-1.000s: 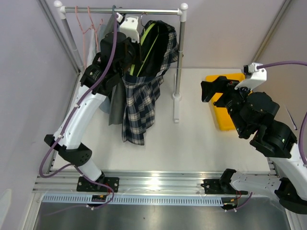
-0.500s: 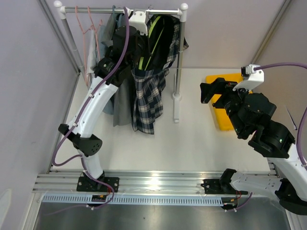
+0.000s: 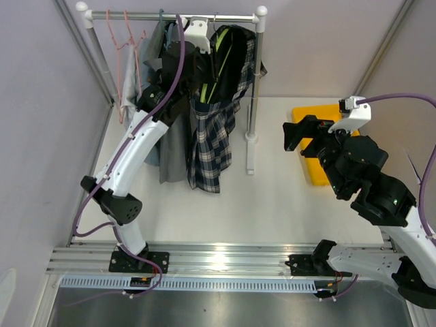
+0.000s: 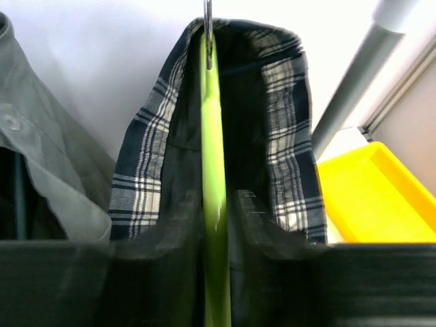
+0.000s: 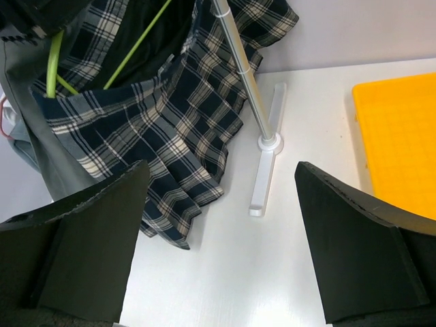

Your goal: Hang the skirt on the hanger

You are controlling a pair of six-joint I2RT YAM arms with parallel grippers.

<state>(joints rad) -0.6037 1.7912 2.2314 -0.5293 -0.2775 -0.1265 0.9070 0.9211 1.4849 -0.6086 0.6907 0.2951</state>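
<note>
The skirt (image 3: 211,136) hangs on the hanger (image 3: 216,65) from the rail (image 3: 136,13) at the back left of the worktop (image 3: 272,211), another garment (image 3: 174,150) just left of it, the tray (image 3: 315,172) well apart on the right.

I had the left arm (image 3: 129,157) stretched up, left gripper (image 4: 215,235) opening around the hanger (image 4: 212,136) — right gripper (image 5: 221,238) spread wide.

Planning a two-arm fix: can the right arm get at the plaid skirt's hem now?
Probably yes: the right tool is open and faces the skirt, but the rack post stands partly between them, so it would likely have to go around it.
</note>
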